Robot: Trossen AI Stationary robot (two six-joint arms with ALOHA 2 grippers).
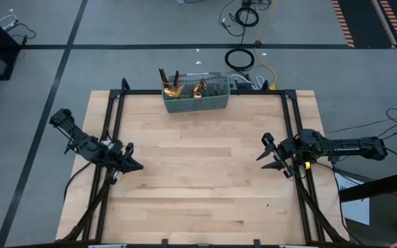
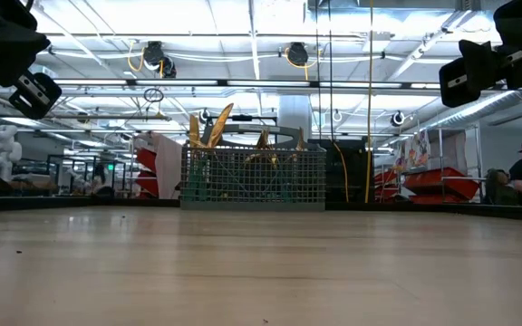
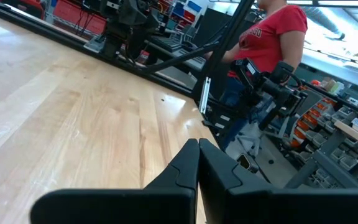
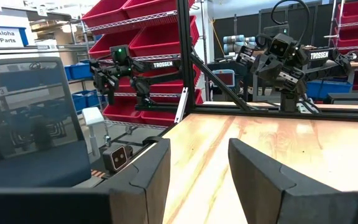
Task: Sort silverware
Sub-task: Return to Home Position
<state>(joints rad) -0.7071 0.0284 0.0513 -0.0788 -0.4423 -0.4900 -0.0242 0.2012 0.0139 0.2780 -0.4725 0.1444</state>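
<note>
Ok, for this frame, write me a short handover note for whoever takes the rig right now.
Left gripper: shut, empty, raised by the table's left edge.
Right gripper: open, empty, raised by the table's right edge.
Silverware: gold heads stick up out of the grey mesh caddy at the table's far edge.
Done: no piece shows on the wooden table.
Left: nothing visible to pick up. Whether the pieces are grouped by type inside the caddy cannot be told.
</note>
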